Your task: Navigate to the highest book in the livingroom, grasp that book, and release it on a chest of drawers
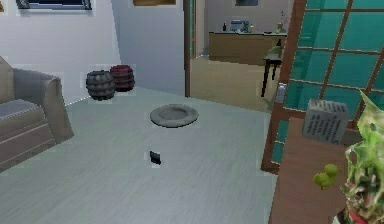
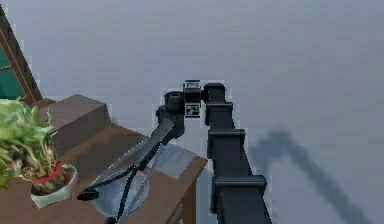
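Arm [image 2: 235,165] ends in gripper [image 2: 108,200] by grey flat thing [image 2: 178,160] on wooden cabinet [image 2: 90,125].

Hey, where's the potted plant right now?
The potted plant stands at the arm side view's left, on a brown wooden top, left of the arm; its leaves also show in the forward view's bottom right corner.

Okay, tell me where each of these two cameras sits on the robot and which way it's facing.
Forward view: on the robot, facing ahead and somewhat down across the floor toward an armchair, a doorway and a teal-paned door.
Arm side view: on the robot's body, facing out to the arm's side at a brown cabinet; the dark arm and its tool show.
Shared: the leafy plant and the teal-paned door, at the forward view's right and the arm side view's left.
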